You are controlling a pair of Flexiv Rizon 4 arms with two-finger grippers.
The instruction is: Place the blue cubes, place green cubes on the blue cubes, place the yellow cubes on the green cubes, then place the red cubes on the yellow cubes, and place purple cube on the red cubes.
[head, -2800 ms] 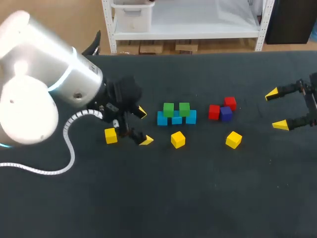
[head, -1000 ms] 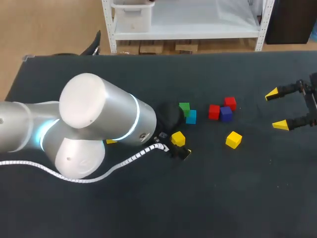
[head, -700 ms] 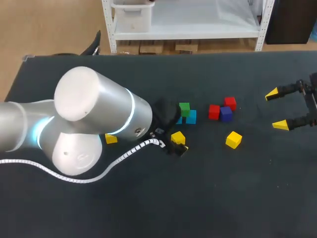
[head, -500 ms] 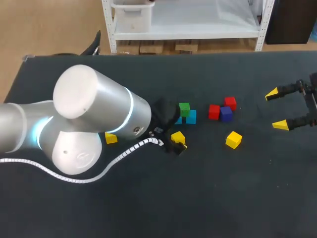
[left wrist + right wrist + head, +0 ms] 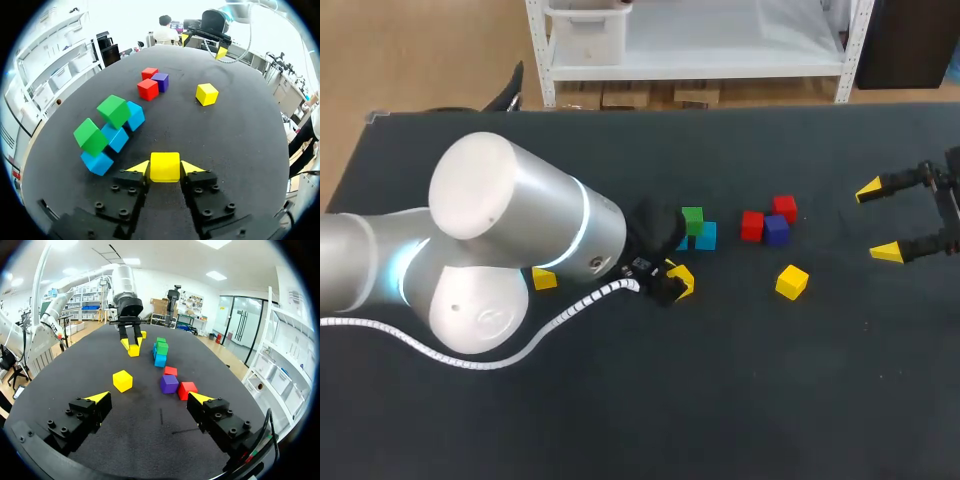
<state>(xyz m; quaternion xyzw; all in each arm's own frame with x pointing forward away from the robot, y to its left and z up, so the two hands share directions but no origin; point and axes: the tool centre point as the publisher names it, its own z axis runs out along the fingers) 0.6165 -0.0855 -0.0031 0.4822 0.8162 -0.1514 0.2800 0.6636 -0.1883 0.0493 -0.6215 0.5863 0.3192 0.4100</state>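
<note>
Cubes on the worktop (image 5: 620, 400), seen from left to right. A loose yellow cube (image 5: 544, 279) lies beside the left arm (image 5: 510, 250). The left hand (image 5: 165, 168) is clenched on a second yellow cube (image 5: 165, 164), with one yellow tip pressed to each of two opposite sides. This cube sits just in front of the stacked group. There, three blue cubes (image 5: 116, 137) form a row with small gaps and two green cubes (image 5: 114, 111) rest on top. Farther right, two red cubes (image 5: 752, 225) and the purple cube (image 5: 776, 230) touch one another. A third yellow cube (image 5: 791, 281) lies alone near them. At the far right, the right hand (image 5: 878, 221) is spread wide and grasps nothing, well apart from every cube.
</note>
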